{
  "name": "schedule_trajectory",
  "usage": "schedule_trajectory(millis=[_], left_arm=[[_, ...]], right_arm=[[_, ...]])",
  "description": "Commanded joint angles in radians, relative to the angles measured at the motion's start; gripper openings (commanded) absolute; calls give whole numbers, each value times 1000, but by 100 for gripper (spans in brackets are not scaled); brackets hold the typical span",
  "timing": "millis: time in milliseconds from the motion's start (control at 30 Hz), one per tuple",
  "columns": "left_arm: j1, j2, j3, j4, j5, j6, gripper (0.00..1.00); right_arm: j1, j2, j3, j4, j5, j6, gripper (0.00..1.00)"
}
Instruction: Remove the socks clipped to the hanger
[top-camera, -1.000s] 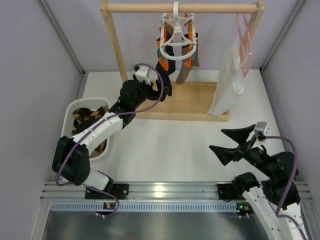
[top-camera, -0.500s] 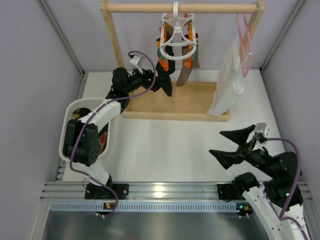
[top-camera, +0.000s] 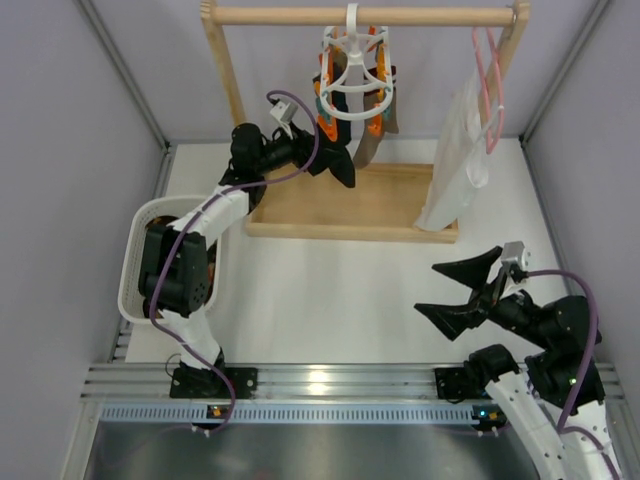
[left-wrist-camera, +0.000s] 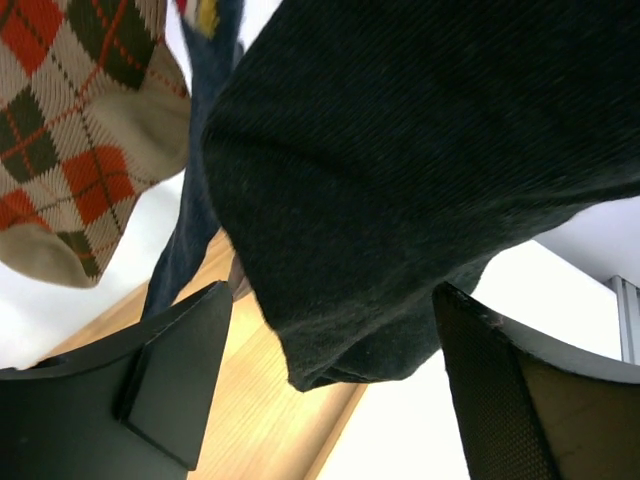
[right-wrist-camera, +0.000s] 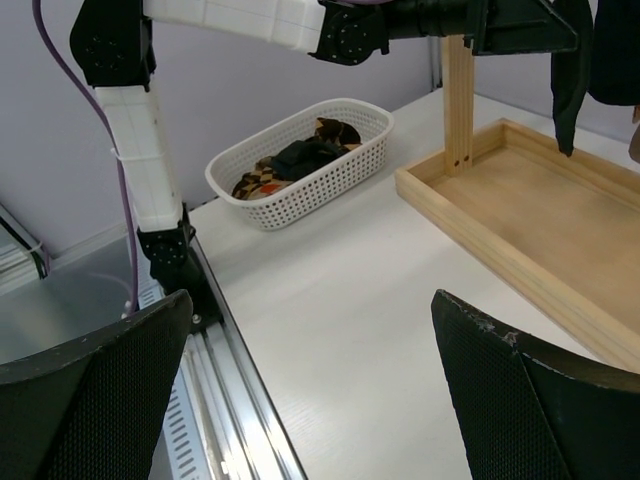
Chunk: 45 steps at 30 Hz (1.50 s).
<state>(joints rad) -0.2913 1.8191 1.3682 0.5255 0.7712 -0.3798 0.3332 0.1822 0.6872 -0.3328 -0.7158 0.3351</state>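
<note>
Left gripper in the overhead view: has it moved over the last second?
Yes. Against the wooden base, the left gripper has shifted from its back part, left of the middle, farther back and slightly right, toward the hanger.

dark sock (left-wrist-camera: 400, 150), upper right of left wrist view: fine ribbed knit, matt, slightly fuzzy; argyle sock (left-wrist-camera: 80, 130), upper left: coarser knit cloth, matt; left gripper (left-wrist-camera: 330, 290): matt black plastic, inner face at right finely mesh-textured; right gripper (right-wrist-camera: 312, 300): same plastic, same mesh texture; rack base (right-wrist-camera: 560, 200): pale bare wood, smooth; basket (right-wrist-camera: 300, 200): white perforated plastic, slight sheen; hanger (top-camera: 352, 42): white glossy plastic; table (right-wrist-camera: 380, 330): white, matt, faint grain; rail (top-camera: 320, 385), bottom of top view: bright metal.
</note>
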Motion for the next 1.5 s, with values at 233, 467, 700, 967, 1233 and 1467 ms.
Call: schedule_trajectory(millis=[233,467,700,967,1233,1467], left_arm=[[-26,-27,-12,151,-65,-64,10],[-58,-135,-144,149,-252,-56,0],[-132,-311,-345,149,-430,-33,0],[-203,-519,-511,149,-513,-45,0],[-298,-546,-538,148,-530,-42,0],[-491,-511,-518,148,-711,41,0]], right_arm=[[6,34,-20,100,-22,25,99],[7,14,-17,110,-5,50,100],[6,-1,11,106,9,74,99],[7,-23,58,58,26,77,99],[6,-30,83,55,58,123,99],[7,-20,120,23,114,133,99]])
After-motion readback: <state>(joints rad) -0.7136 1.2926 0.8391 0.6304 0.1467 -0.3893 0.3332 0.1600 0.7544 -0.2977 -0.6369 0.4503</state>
